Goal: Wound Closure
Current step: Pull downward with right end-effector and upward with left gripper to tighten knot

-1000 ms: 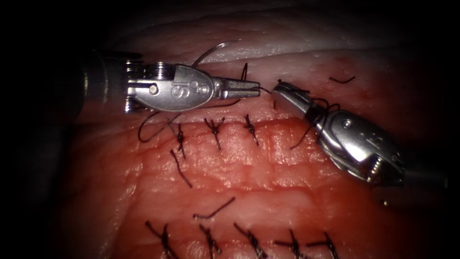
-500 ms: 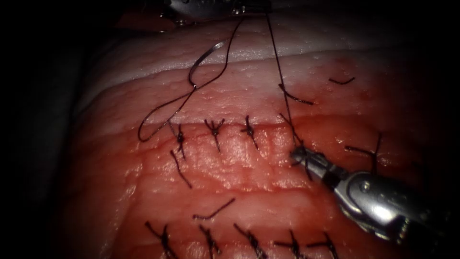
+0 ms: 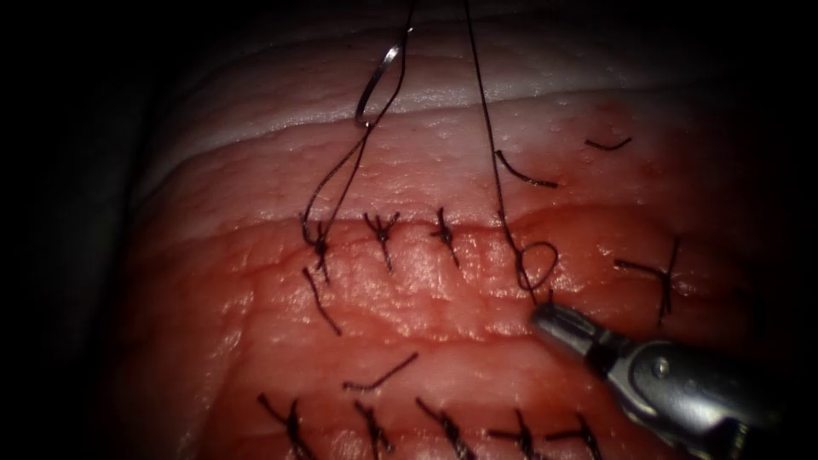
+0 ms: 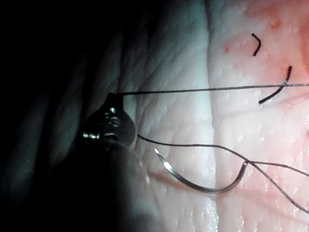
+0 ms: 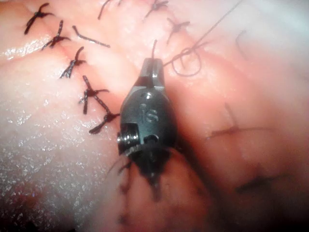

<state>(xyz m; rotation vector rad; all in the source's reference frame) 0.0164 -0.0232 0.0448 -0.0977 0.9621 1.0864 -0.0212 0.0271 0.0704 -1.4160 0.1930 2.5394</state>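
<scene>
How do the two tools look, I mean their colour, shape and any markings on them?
The right arm's tool is shiny silver metal: a narrow tip widening into a rounded, teardrop-shaped body with a small round pin. Its wrist view shows "is" engraved on the body and a screw-like hub. The left arm's tool is also silver, rounded, on a dark shaft.

From my left arm's camera I see the left tool with its tip closed on the thread, which runs taut from the jaws straight across the pale tissue. The needle hangs free of the jaws beside the tool, resting on or just above the tissue, I can't quite say which. A second strand joins its blunt end. Two short cut ends of thread lie on the pinker tissue beyond.
</scene>
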